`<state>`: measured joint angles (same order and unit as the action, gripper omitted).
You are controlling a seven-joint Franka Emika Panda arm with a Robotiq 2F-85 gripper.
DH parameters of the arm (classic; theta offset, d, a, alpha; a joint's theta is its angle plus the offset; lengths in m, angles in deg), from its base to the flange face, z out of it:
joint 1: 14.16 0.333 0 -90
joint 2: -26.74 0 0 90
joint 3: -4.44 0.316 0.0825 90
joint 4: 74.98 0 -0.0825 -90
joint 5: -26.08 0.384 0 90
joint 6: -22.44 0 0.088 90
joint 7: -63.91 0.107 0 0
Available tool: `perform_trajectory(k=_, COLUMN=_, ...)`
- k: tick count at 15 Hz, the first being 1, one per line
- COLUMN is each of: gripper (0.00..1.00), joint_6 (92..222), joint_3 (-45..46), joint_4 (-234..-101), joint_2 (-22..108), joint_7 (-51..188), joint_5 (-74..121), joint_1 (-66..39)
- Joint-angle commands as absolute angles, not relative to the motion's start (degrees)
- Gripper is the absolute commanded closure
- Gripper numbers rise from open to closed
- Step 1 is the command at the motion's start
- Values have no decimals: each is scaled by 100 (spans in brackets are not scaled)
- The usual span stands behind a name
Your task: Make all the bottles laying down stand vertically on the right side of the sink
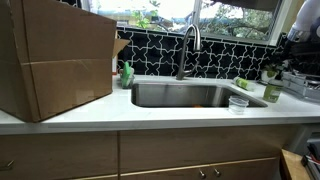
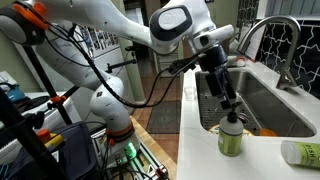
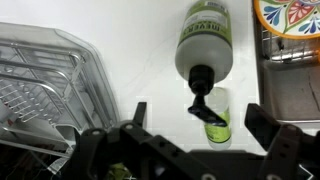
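The upright bottle [image 1: 272, 93], light green with a dark cap on top, stands on the white counter [image 1: 150, 112] at three o'clock of the sink [image 1: 165, 96], a wide stainless-steel basin. In an exterior view the lying bottle [image 2: 300, 152], light green with a pale label band, rests on its side at four o'clock of the upright bottle [image 2: 231, 140], apart from it.

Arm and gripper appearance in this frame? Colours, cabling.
Arm: glossy white rounded links with dark joint seams. Black cables loop loosely beside it. Gripper: all black, with two blocky fingers in the wrist view. No legible markings.
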<state>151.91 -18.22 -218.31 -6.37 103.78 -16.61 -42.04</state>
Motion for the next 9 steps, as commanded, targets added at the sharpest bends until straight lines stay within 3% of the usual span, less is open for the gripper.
perform_trajectory(k=1, gripper=0, joint_6=15109, joint_3=-2006, joint_4=-21188, joint_2=-331, joint_7=9663, joint_5=-1012, joint_1=-4404)
perform_trajectory(k=9, gripper=0, joint_6=15158, joint_3=-1840, joint_4=-21065, joint_2=-226, joint_7=9423, joint_5=-446, joint_1=-4663)
